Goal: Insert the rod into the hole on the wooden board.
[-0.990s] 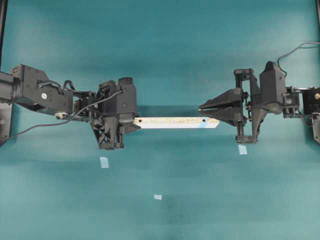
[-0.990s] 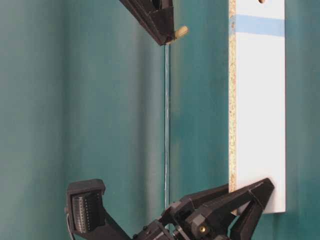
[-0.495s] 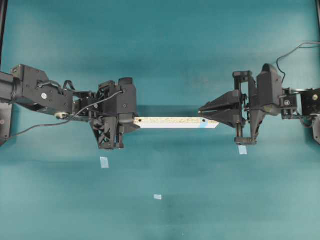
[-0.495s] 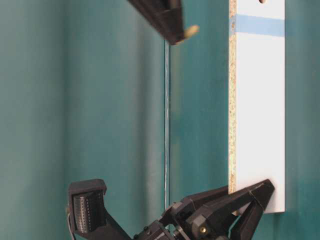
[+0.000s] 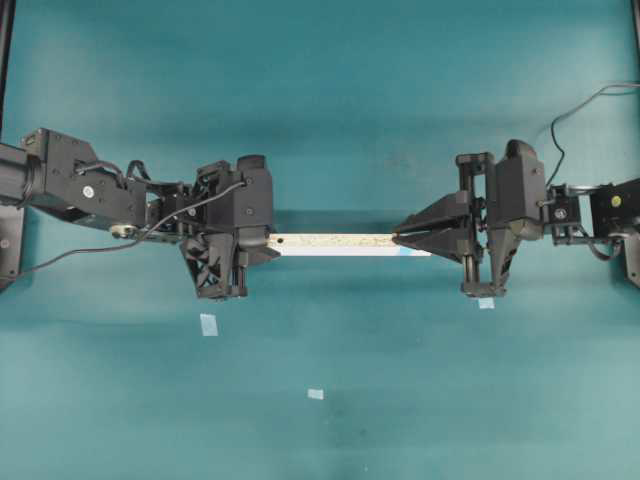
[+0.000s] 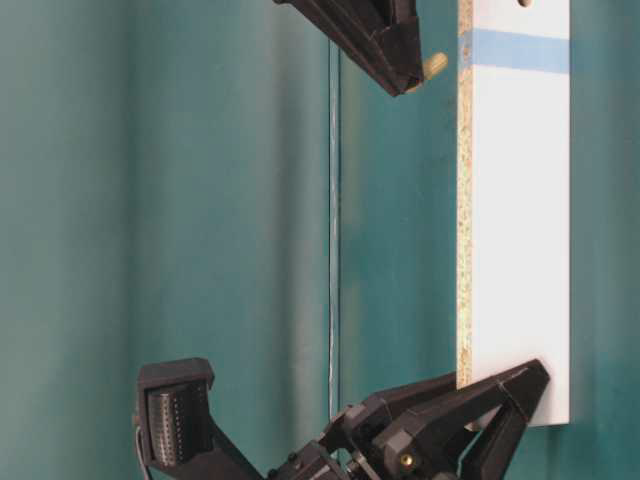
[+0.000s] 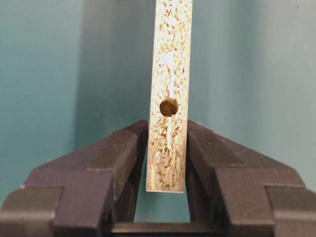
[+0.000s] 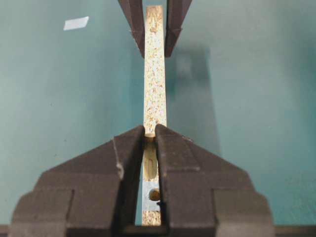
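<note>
- Plain teal worktop (image 5: 330, 80), a few pale-blue tape squares (image 5: 208, 324) lying toward its near edge.
- Left gripper (image 7: 167, 148) is clamped on one end of the long pale speckled particleboard strip (image 5: 335, 241), holding it mid-worktop, standing on the surface.
- Right gripper (image 8: 149, 136) pinches the tiny cream wooden dowel (image 6: 434, 66).
- Dowel's just beside the strip's speckled edge, not yet in the small dark blue-bordered hole (image 8: 154, 195). I'd say lining up and pushing in remain.

From overhead, the right gripper (image 5: 397, 236) covers the right end of the wooden board (image 5: 335, 243), hiding the hole there, and the rod is too small to make out. The table-level view cuts off the board's upper end, so the hole (image 6: 524, 3) shows only partly. In the right wrist view the rod (image 8: 149, 132) shows plainly at the fingertips; a good length of it is in view.
</note>
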You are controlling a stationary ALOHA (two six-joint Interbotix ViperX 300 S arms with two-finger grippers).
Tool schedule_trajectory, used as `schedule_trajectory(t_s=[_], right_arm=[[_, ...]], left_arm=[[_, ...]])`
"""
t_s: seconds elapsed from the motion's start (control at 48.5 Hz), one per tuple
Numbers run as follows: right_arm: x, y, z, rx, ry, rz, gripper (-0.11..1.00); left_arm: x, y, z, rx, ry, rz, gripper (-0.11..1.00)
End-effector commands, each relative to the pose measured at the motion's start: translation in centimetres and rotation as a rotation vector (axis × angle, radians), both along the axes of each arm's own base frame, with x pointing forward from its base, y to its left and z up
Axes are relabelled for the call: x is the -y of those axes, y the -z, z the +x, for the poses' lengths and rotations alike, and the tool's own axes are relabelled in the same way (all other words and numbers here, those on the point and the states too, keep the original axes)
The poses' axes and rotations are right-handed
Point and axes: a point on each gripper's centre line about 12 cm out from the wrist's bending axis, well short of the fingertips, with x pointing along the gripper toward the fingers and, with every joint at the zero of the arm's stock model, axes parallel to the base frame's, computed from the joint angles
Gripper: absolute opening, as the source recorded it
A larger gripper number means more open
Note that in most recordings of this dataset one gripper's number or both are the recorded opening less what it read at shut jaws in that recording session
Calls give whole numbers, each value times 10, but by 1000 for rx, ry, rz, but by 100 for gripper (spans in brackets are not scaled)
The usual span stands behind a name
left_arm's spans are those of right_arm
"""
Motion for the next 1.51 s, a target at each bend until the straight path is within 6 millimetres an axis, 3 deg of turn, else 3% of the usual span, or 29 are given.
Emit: schedule_trajectory(t_s=[0.0,0.639,1.485], right_arm=[[0,-3,0,14,2,3,10],[0,8,-1,-26,1,2,10],[1,6,-3,-28,12,9,10]], left_arm=[[1,-10,6,35,11,7,38],[1,-11,6,37,10,6,38],[1,-11,5,23,9,4,38]])
